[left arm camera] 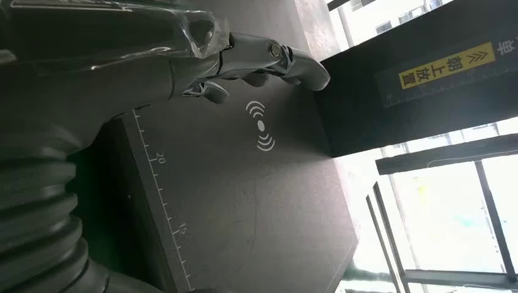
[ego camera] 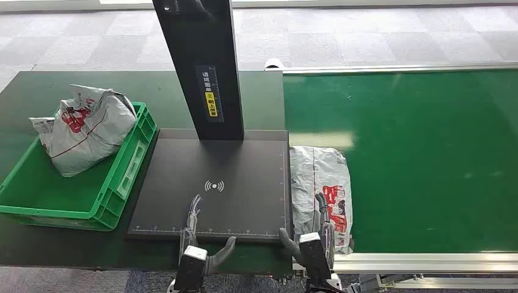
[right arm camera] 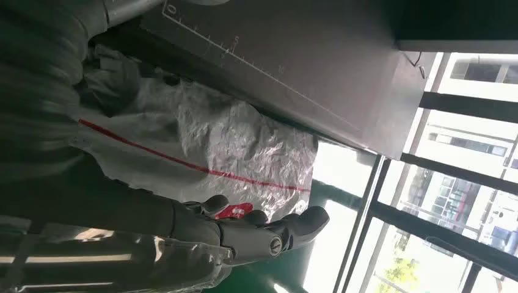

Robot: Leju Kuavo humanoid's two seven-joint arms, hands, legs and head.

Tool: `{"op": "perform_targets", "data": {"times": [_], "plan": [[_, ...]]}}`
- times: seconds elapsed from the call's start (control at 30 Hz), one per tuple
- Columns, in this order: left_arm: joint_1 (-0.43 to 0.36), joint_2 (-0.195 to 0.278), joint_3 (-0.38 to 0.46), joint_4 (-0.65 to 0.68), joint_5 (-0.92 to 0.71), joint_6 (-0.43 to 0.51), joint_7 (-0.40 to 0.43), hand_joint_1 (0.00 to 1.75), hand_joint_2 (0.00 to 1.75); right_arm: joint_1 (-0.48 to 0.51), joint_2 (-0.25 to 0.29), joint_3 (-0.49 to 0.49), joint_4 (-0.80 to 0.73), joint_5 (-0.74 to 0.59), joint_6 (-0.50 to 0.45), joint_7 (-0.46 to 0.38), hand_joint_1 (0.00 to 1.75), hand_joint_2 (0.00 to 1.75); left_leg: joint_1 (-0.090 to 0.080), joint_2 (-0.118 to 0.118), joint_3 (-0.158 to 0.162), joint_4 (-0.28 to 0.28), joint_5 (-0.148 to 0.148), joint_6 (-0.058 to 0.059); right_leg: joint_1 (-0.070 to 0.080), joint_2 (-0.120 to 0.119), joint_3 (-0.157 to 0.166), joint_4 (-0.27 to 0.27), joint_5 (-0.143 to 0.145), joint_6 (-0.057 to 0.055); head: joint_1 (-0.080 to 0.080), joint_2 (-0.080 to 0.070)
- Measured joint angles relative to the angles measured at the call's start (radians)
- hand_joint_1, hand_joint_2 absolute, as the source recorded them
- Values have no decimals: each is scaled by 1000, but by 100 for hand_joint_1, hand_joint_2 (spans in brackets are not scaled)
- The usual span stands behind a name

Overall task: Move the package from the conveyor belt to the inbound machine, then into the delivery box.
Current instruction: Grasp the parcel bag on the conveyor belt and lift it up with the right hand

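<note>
Three cameras: one high, two at the wrists.
Your head view looks forward and down on the scanner platform [ego camera: 207,183]; both turned wrist views sit close behind their hands, sharing that platform's ruled edge, the right also sharing the package [right arm camera: 201,140].

Two grey packages: one on conveyor belt [ego camera: 427,159] [ego camera: 321,189], one in green crate [ego camera: 85,131]. One green crate [ego camera: 125,177]. One scanner platform [ego camera: 211,183]. Two robot hands [ego camera: 194,223] [ego camera: 317,220].

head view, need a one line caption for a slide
Right hand reaches over a grey package on the green conveyor belt, beside the scanner platform and green delivery box.
</note>
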Motion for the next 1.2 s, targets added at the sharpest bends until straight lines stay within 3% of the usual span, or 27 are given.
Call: {"op": "perform_targets", "data": {"times": [0.1, 0.23, 0.33, 0.57, 0.83, 0.93, 1.03, 1.1, 1.2], "plan": [[11, -2, 0, -17, -2, 1, 0, 0, 175, -4, -34, -44, -28, -2, 6, 34, 0, 175, -1, 0, 0, 0, 0, 1, -1, 0, 0, 0, 0, 1, -1, 0], [20, -2, -4, -36, 3, -4, 0, 0, 175, -56, -117, -215, -77, -12, 131, 127, 0, 175, -2, 0, 0, 1, 2, 3, -2, 0, 0, 0, 2, 4, 0, 0], [20, -1, -10, -38, 4, -14, 0, 0, 175, -81, -141, -351, -109, -24, 168, 111, 0, 175, -2, -1, 0, 2, 2, 4, -3, -1, 0, 0, 3, 5, 0, 0], [19, -1, -19, -40, 3, -29, 0, 0, 175, -29, -123, -578, -261, -77, 145, 47, 0, 175, -2, -4, -1, 2, 2, 4, -2, -3, 1, 0, 3, 5, -1, 0], [18, -1, -22, -40, -7, -48, 0, 0, 175, 6, -105, -668, -348, -97, 180, 85, 0, 175, -1, -4, 0, 2, 2, 4, -2, -3, 1, 0, 3, 5, -1, 0], [18, -1, -21, -40, -16, -60, 0, 0, 175, 1, -116, -690, -338, -103, 315, 221, 0, 175, -2, -3, 0, 2, 2, 4, -2, -3, 1, 0, 3, 5, -1, 0], [18, 0, -20, -40, -25, -80, 0, 0, 175, -32, -155, -698, -256, -123, 587, 347, 0, 175, -2, -3, -1, 2, 3, 5, -3, -3, 2, 0, 3, 5, 0, 0], [18, 0, -19, -40, -32, -93, 0, 0, 175, -68, -179, -698, -178, -120, 735, 366, 0, 175, -2, -4, -1, 2, 3, 5, -3, -3, 2, 0, 4, 6, 0, 0], [16, -1, -19, -39, -43, -105, 0, 0, 175, -135, -201, -688, -56, -74, 838, 370, 0, 175, -2, -4, 0, 2, 3, 6, -2, -3, 2, 0, 4, 6, 0, 0]]}}
